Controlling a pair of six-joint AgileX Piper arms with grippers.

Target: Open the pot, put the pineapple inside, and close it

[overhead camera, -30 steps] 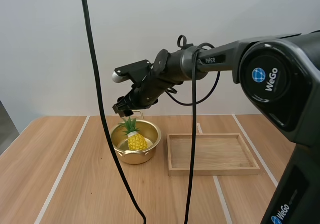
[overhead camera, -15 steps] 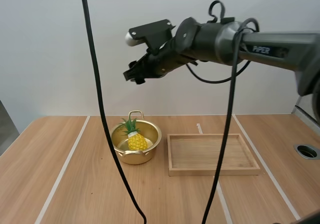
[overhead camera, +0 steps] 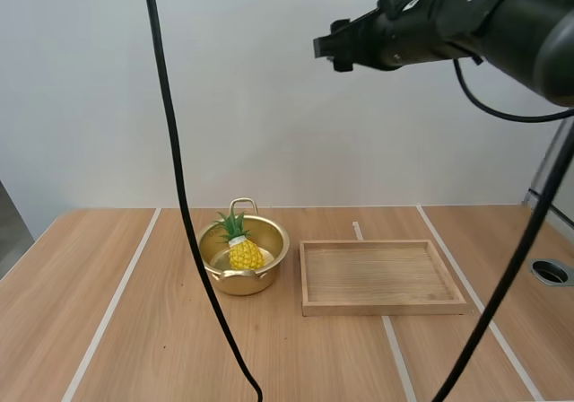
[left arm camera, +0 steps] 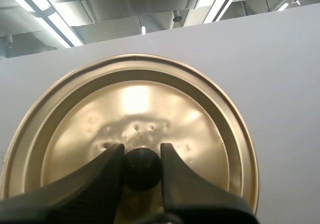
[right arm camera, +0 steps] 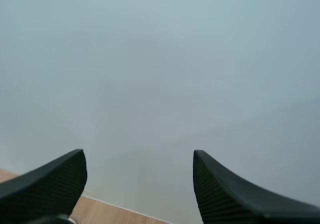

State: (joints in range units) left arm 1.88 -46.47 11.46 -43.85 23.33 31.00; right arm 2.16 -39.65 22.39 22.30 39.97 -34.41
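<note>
- My left gripper is clamped on the black knob of the gold lid. One finger presses each side of the knob, and the lid's round face is turned flat toward the wrist camera, in front of a pale wall.
- Left of centre in the high view, the gold pot stands open on the wooden table, with a handle loop upright at its far rim.
- The pineapple sits upright inside the pot, its green leaves rising above the rim.
- The wooden tray lies flat just right of the pot, not touching it.
- At the upper right of the high view, my right gripper is high above the table, tips pointing toward the frame's left.
- In the right wrist view its fingers stand wide apart, gripping nothing, facing the pale wall.
</note>
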